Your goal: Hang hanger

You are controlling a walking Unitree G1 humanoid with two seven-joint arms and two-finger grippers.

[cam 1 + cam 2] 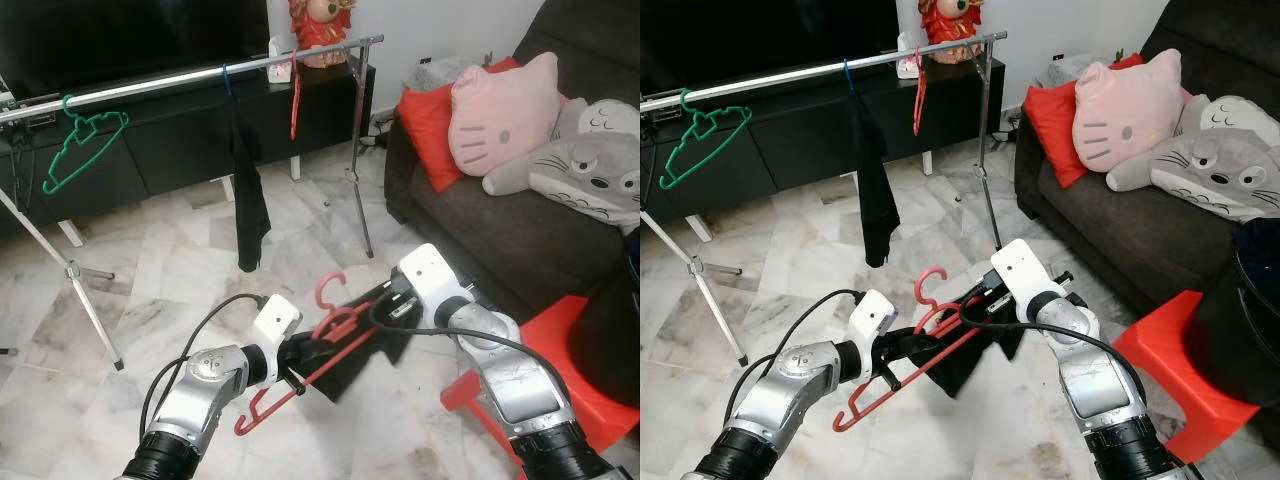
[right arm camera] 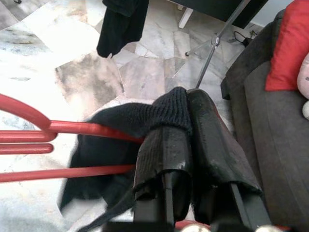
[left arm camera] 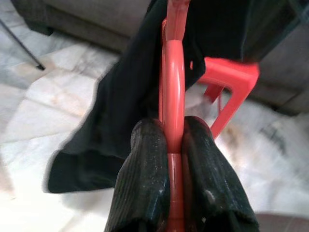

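I hold a red hanger [image 1: 322, 362] low over the marble floor, tilted, with a black garment [image 1: 365, 345] draped on it. My left gripper [image 3: 173, 179] is shut on the hanger's bar [image 3: 172, 96] near its middle. At the upper end my right gripper [image 2: 186, 111] is shut on the black garment [image 2: 111, 145], with cloth bunched over one finger and the hanger's red bars [image 2: 72, 128] beside it. Beyond, the silver clothes rail [image 1: 180, 80] carries a green hanger [image 1: 80, 145], a hanging black garment [image 1: 250, 200] and another red hanger [image 1: 296, 100].
A dark sofa [image 1: 500, 220] with a red cushion and plush toys stands on the right. Near my right arm sits a red plastic stool [image 1: 560, 370]. The rail's legs [image 1: 358, 180] and a black TV cabinet [image 1: 180, 140] lie ahead.
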